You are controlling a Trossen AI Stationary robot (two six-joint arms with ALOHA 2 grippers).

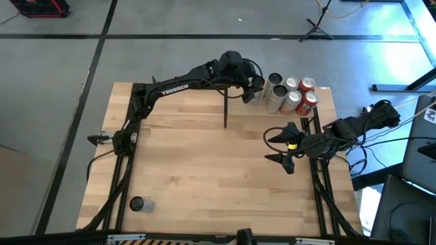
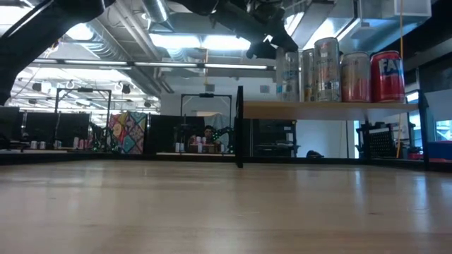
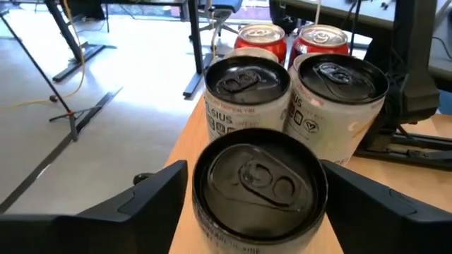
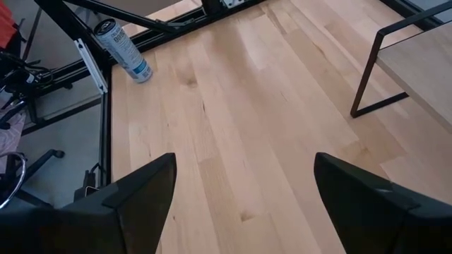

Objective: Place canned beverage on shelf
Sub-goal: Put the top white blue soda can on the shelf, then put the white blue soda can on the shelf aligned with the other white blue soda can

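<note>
- The left gripper (image 3: 258, 204) is over the shelf's far-left corner, its two dark fingers (image 3: 152, 194) spread wide on either side of a silver can (image 3: 258, 187); whether the pads touch the can is not clear.
- That silver can stands upright on the shelf (image 2: 325, 109), at the front of a cluster of cans.
- Just behind it are two pale cans; the left one (image 3: 244, 95) reads "CELSIUS" in part on its side.
- Behind those stand two red cans (image 3: 260, 39); in the low view one red can (image 2: 387, 76) shows white letters "FA".
- The arm above reads "TROSSEN" (image 1: 175, 88).
- The right gripper (image 1: 285, 146) hangs open over the tabletop (image 1: 204, 170), empty.
- A lone can (image 1: 138, 203) stands at the table's near-left corner.
</note>
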